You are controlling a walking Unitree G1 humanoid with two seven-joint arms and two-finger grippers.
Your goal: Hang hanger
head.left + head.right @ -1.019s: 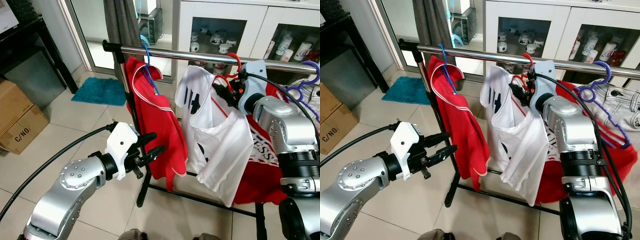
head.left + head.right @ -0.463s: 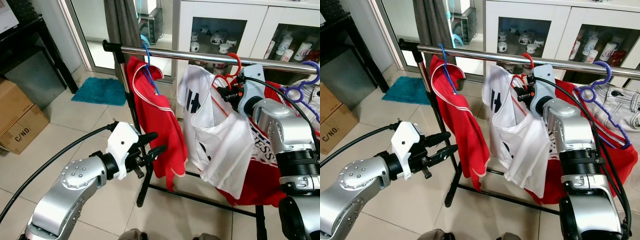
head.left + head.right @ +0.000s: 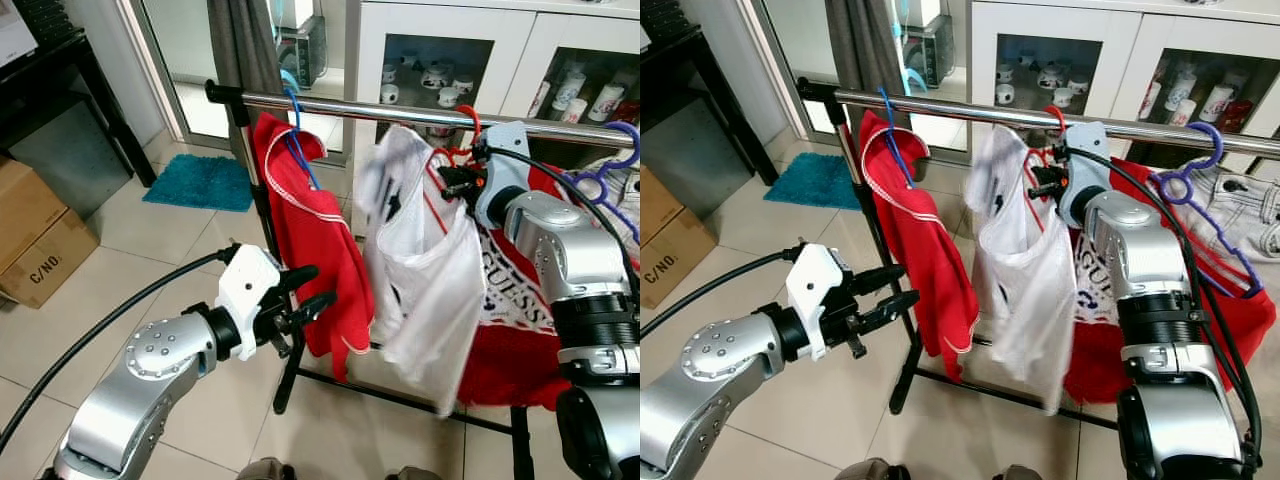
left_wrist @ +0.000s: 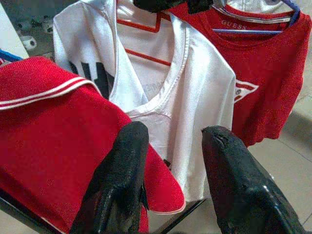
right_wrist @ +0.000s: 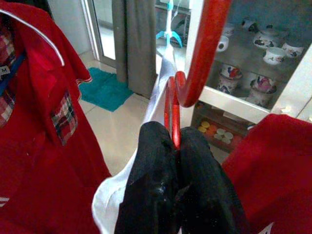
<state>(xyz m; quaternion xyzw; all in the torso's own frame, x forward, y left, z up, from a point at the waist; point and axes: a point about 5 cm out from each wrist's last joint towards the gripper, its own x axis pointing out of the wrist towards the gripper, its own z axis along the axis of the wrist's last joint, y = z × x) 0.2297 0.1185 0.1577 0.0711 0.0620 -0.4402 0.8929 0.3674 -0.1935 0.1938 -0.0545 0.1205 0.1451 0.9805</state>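
The white shirt (image 3: 420,270) now swings edge-on, baring GUESS on the red tee (image 3: 510,290); my right claw (image 5: 176,146) pinches its red hanger (image 5: 197,58), left claw (image 3: 305,295) open.

Beige tile floor (image 3: 150,250), teal mat (image 3: 200,181), white glass-door cabinet (image 3: 520,40), probably crockery.

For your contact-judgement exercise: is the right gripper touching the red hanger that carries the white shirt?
Touching. In the right wrist view, the right gripper has its black fingers closed on the red hanger, whose stem runs between them with no gap.
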